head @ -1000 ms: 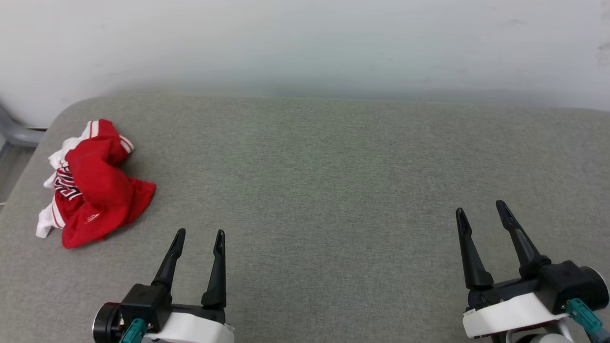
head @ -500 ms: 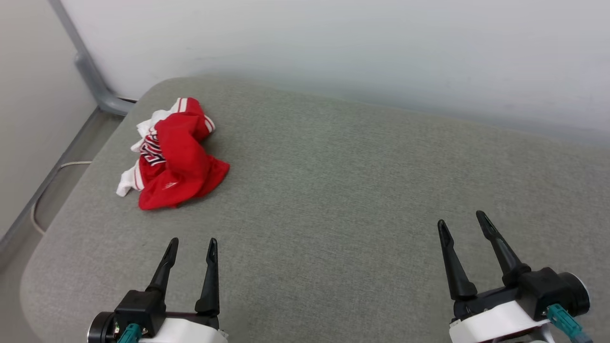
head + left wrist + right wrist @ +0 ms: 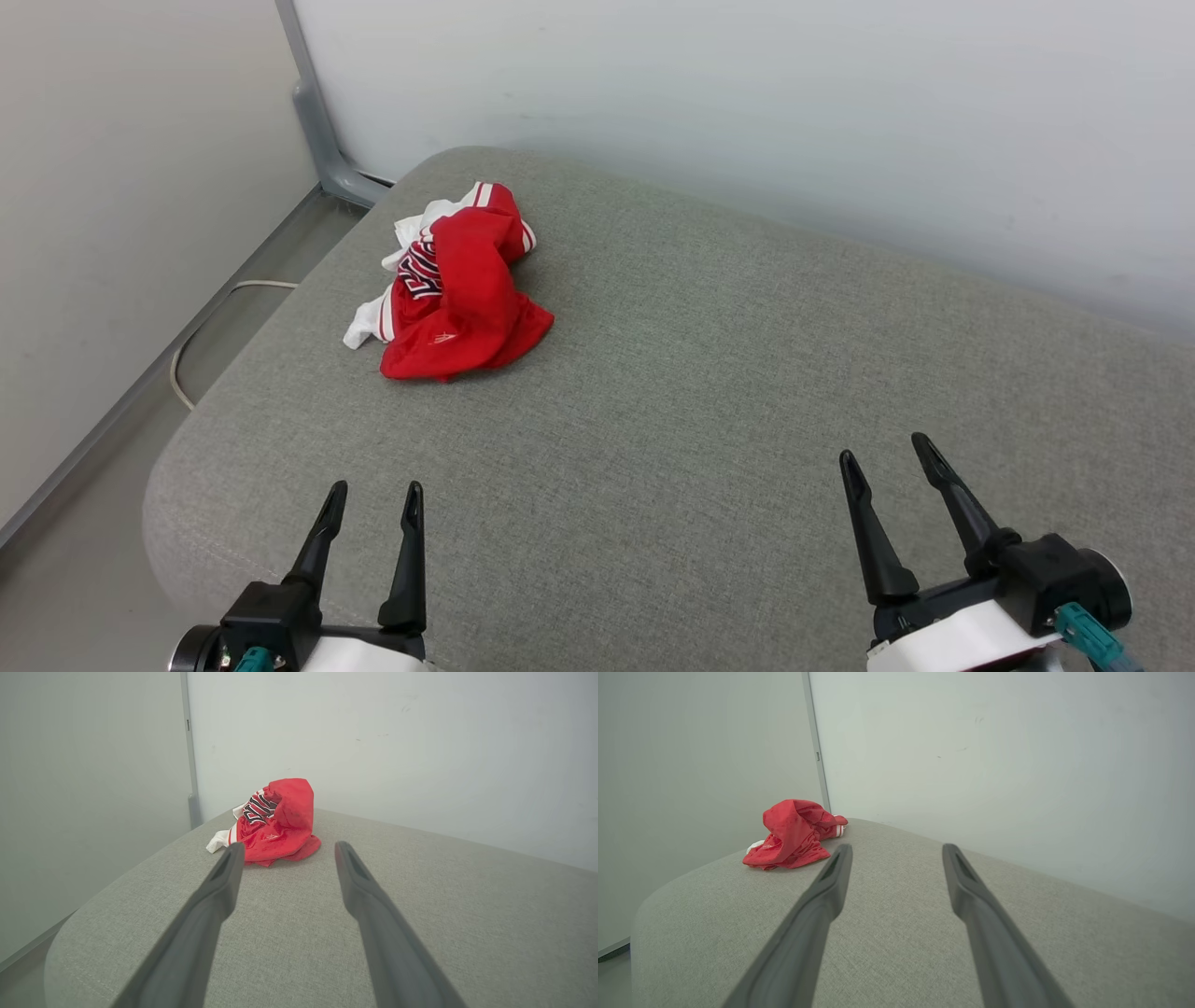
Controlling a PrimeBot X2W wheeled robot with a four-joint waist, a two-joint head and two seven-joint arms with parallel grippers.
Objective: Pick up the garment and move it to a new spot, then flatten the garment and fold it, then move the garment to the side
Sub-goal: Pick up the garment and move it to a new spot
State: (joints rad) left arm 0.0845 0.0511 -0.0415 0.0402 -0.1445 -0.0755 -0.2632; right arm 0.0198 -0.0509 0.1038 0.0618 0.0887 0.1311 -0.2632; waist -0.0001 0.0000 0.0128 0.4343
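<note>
In the head view, the garment, a red jersey, is seen crumpled in a heap on the far left part of a grey upholstered cushion, near its rounded far-left corner. A white sleeve with striped trim is shown at the heap's left side, and black white-edged lettering is partly exposed. The left gripper is seen at the near left, above the cushion's near edge, its two dark fingers parted with nothing held between them. The right gripper is seen at the near right, likewise spread wide and empty. Both are kept well apart from the garment. A pale cable is laid on the floor left of the cushion, and a grey metal post is set against the white wall. In the left wrist view, the garment is framed beyond the open fingers, untouched, its lettering turned towards the camera. In the right wrist view, the heap is seen far off to the left of the spread fingers, rested on the cushion by the post.
</note>
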